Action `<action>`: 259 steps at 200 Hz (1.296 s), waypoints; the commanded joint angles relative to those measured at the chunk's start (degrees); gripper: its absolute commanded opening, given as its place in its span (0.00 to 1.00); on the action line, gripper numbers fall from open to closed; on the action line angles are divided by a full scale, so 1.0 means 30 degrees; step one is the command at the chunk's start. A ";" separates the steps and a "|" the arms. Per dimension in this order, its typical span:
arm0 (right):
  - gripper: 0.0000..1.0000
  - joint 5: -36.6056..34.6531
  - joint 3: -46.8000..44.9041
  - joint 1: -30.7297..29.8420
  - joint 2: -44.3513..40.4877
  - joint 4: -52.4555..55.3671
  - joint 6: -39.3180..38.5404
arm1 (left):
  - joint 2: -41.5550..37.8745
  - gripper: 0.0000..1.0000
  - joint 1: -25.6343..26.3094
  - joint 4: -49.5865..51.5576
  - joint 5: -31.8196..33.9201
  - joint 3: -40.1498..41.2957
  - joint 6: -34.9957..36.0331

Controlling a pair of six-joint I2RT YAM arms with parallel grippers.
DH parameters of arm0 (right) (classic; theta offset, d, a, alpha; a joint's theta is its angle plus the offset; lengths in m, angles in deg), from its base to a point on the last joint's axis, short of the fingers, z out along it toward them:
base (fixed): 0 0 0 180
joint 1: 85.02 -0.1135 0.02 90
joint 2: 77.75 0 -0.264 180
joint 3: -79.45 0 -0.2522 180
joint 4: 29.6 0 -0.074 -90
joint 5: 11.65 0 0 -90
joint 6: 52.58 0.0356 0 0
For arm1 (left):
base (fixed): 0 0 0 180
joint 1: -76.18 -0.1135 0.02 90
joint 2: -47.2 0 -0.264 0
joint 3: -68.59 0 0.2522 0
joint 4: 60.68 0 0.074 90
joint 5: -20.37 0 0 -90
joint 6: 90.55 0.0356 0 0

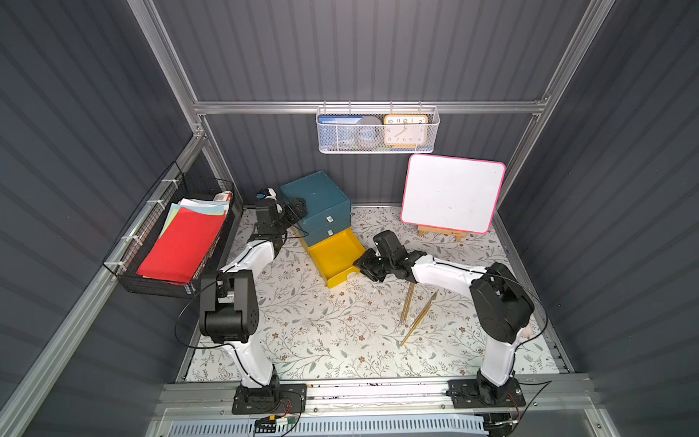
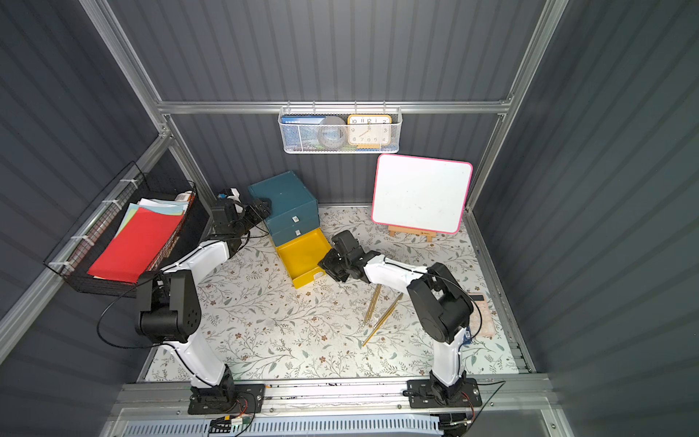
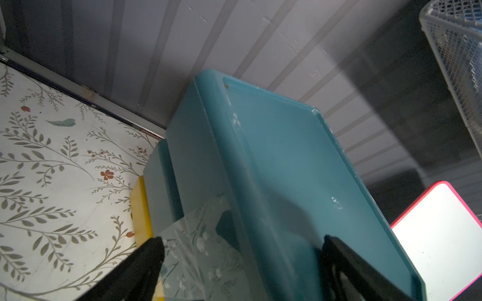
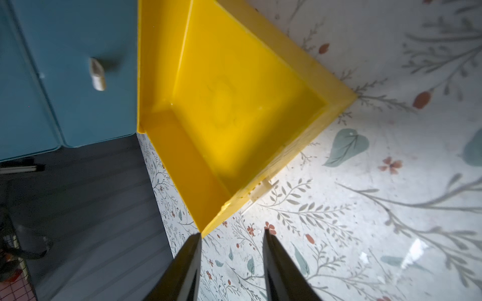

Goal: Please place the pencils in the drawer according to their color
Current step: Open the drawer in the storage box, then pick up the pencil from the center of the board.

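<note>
In both top views slim gold-yellow pencils (image 1: 407, 305) lie on the floral table (image 1: 321, 333), lower right of the released, empty right hand (image 1: 359, 265) beside the yellow plastic drawer (image 1: 334, 253), long axes slanting from lower left to upper right.

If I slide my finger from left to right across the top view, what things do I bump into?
black wire basket → yellow drawer → gold pencils

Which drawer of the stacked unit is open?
The bottom one, the yellow drawer: it is pulled out forward and empty. The two teal drawers above it are pushed in flush.
</note>
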 commanded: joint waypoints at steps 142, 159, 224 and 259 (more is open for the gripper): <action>0.41 -0.6280 -0.3164 0.0974 -0.4013 1.0358 -0.6077 | 0.0132 1.00 0.0388 0.1350 -0.0612 0.0579 0.0734; 0.41 -0.6181 -0.3164 0.0982 -0.3520 1.0410 -0.6092 | 0.0129 1.00 0.0385 0.1349 -0.0611 0.0607 0.0734; 0.40 -0.5977 -0.3369 0.1014 -0.2571 1.0059 -0.6006 | 0.0109 1.00 0.0378 0.1412 -0.0584 0.0548 0.0764; 0.40 -0.5894 -0.3604 0.1071 -0.2163 0.9902 -0.5989 | 0.0053 1.00 0.0378 0.1452 -0.0573 0.0507 0.0742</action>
